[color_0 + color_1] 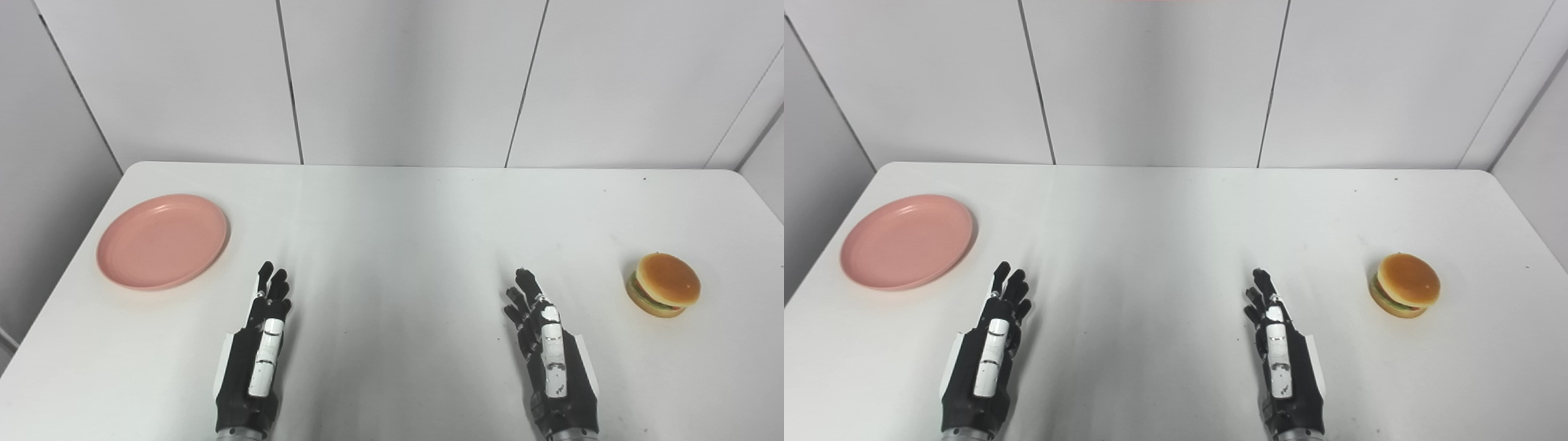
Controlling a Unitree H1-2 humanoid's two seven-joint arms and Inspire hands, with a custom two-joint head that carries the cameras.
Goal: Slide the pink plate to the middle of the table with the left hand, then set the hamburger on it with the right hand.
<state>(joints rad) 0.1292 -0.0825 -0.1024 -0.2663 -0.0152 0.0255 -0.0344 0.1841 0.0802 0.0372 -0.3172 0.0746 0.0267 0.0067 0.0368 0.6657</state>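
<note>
A pink plate (162, 241) lies flat and empty at the table's left side. A toy hamburger (663, 285) sits upright at the right side. My left hand (257, 349) is near the front edge, to the right of and nearer than the plate, apart from it. It is open with fingers stretched forward and holds nothing. My right hand (548, 352) is near the front edge, left of the hamburger and apart from it. It is also open and holds nothing.
The white table (398, 233) has rounded far corners. White wall panels (404, 79) stand close behind its far edge. Walls also flank the table's left and right sides.
</note>
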